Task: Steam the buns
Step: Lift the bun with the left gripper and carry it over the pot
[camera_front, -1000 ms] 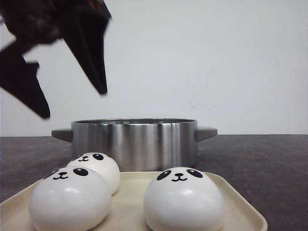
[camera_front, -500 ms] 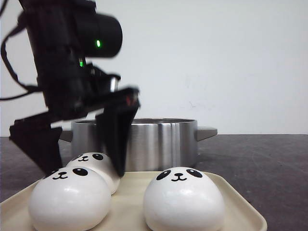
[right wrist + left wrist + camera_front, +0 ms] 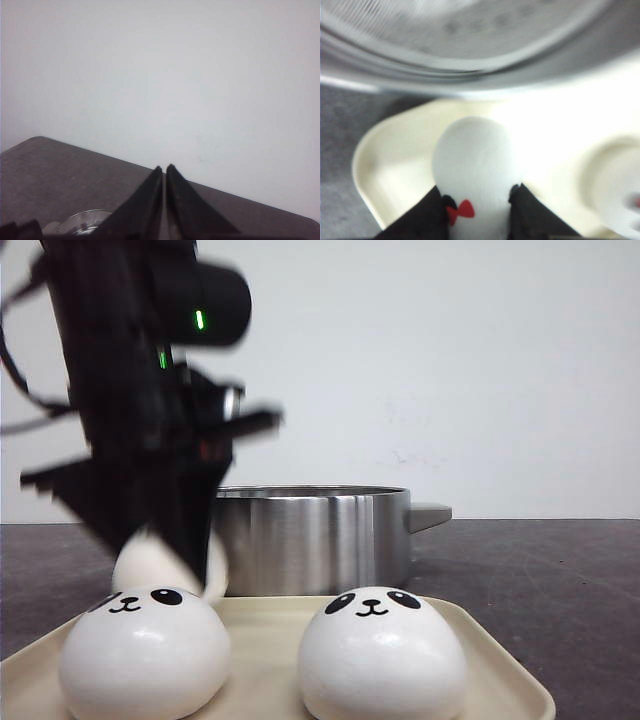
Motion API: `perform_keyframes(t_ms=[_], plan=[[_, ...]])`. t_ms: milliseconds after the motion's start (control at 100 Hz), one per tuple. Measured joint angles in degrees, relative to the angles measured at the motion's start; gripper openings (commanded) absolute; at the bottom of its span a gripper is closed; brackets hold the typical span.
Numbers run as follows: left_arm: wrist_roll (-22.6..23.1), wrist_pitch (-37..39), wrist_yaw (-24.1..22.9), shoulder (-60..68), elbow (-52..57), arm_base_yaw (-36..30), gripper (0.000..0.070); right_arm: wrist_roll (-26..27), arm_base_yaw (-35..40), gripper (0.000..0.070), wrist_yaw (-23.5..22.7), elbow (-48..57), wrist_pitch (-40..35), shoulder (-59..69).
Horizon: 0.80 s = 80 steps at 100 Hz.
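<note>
The left gripper (image 3: 165, 545) is clamped on one white bun (image 3: 165, 562). In the left wrist view the two black fingers (image 3: 422, 217) press on both sides of this bun (image 3: 475, 170), and a small red bow mark shows on it near the fingers. The bun is lifted a little above the tray (image 3: 500, 680). It hangs just in front of the pot (image 3: 310, 540), near the pot's left end, and it is lower than the pot's rim. The picture of the arm is blurry.

Two more buns sit on the tray in front of the pot. One bun (image 3: 145, 650) is at the front left of the tray, right under the lifted bun. The other bun (image 3: 383, 655) is at the front right of the tray. Both have black panda faces on top, with oval eyes, a tiny nose and a smile. They are apart from each other.

The pot is round, shiny and silver, with a gray handle sticking out on its right side. It stands behind the tray on the dark table (image 3: 540, 580).

The right gripper (image 3: 164, 172) is up high, away from the tray. Its two black fingers are pressed together and hold nothing. In the right wrist view, a bit of the pot (image 3: 82, 222) shows far below it.
</note>
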Motion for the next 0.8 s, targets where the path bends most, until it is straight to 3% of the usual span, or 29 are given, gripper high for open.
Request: perform_keyframes(t_ms=[130,300,500,800], plan=[[-0.04,3.48,0.07,-11.3,0.07,-1.05,0.0005,0.0,0.0,0.0005,0.02,-0.55,0.0,-0.07],[-0.42,6.86,-4.0,-16.44,4.24,0.28,0.0005,0.0,0.0,0.0005,0.0,-3.26,0.0,-0.13],[3.02,4.81,-4.68,-7.89,14.51,4.96,0.0005,0.17,0.0,0.0005,-0.04,-9.42,0.0,-0.13],[6.47,0.83,-4.68,13.35,33.51,10.08,0.0005,5.09,0.0,0.0005,-1.75,-14.16,0.15,0.39]])
